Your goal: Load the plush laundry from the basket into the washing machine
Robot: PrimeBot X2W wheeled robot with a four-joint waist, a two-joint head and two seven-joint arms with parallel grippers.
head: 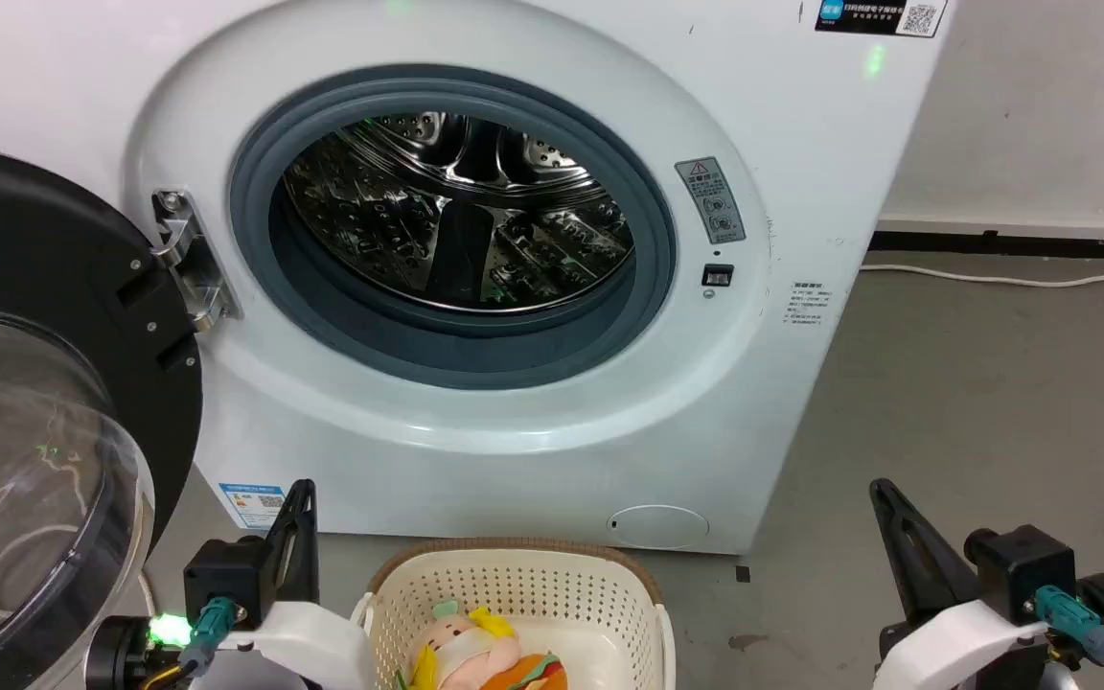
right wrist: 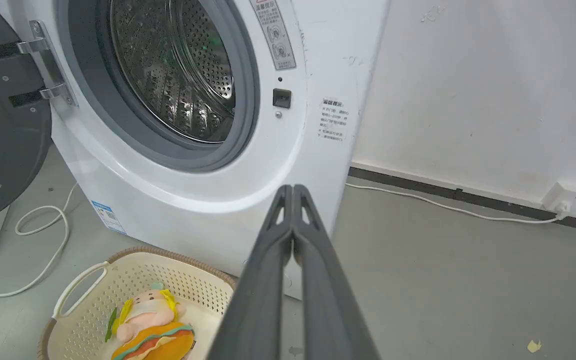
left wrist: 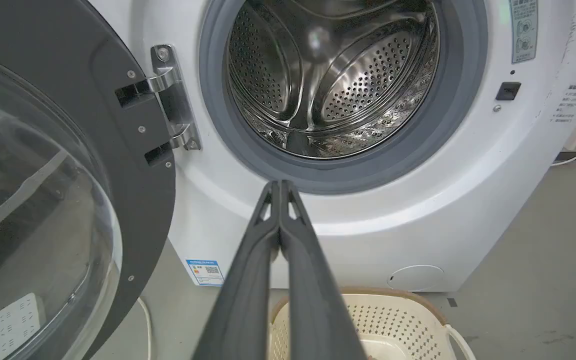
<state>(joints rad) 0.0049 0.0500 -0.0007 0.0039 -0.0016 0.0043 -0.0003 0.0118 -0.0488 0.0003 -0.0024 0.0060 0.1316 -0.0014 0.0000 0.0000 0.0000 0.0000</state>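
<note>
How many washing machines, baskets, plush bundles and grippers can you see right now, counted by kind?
Washing machine: 1
Basket: 1
Plush laundry bundle: 1
Grippers: 2, left gripper and right gripper
Total: 5

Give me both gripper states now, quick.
Left gripper: closed, holding nothing.
Right gripper: closed, holding nothing.
</note>
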